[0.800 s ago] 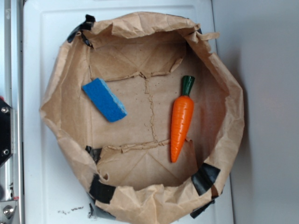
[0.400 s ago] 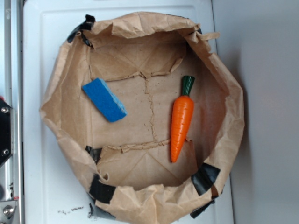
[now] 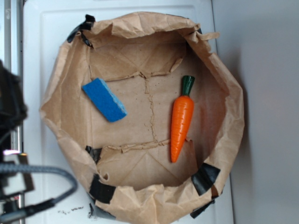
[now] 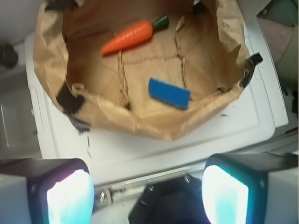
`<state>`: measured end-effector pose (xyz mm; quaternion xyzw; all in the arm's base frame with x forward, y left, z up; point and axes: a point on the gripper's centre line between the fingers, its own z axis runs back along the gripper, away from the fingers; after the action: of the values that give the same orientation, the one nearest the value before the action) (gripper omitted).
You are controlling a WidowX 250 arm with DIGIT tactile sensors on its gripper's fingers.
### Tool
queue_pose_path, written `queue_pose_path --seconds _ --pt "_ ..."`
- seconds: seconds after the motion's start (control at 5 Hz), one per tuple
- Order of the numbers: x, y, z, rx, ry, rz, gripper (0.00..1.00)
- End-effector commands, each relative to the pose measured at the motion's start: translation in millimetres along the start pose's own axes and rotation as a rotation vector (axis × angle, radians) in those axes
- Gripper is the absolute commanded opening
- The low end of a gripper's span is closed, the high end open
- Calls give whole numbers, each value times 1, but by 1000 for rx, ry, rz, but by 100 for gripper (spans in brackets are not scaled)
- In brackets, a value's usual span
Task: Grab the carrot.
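**Carrot waiting untouched in the paper bag**

Carrot (image 3: 181, 120) is lying flat on the floor of the opened brown paper bag (image 3: 56, 93), toward the bag's right side in the exterior view, its green stem pointing up the picture and its tip pointing down. Nothing is touching it — the grab is not yet begun, by my reading. The gripper (image 4: 147, 193) is hanging outside the bag, above the white bench (image 4: 224, 126), its two fingers (image 4: 70, 196) standing wide apart with nothing between them. Reaching over the bag's rim, descending and closing are all left to do.

The carrot is looking glossy and orange, ridged along its length, tapering to a point. A blue sponge (image 3: 104, 99) is lying well apart from it, across the bag floor.
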<state>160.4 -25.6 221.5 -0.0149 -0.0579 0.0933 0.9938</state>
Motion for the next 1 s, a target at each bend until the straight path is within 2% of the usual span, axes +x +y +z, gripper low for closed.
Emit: queue_pose_path --seconds 0.0,0.2,0.4,0.8 --pt "38 -10 -6 -77 -120 38 100" --pt "68 -13 -21 -181 -152 89 100" --pt "98 -17 -45 -202 -158 169 100" --pt "98 -17 -45 -202 -158 169 100"
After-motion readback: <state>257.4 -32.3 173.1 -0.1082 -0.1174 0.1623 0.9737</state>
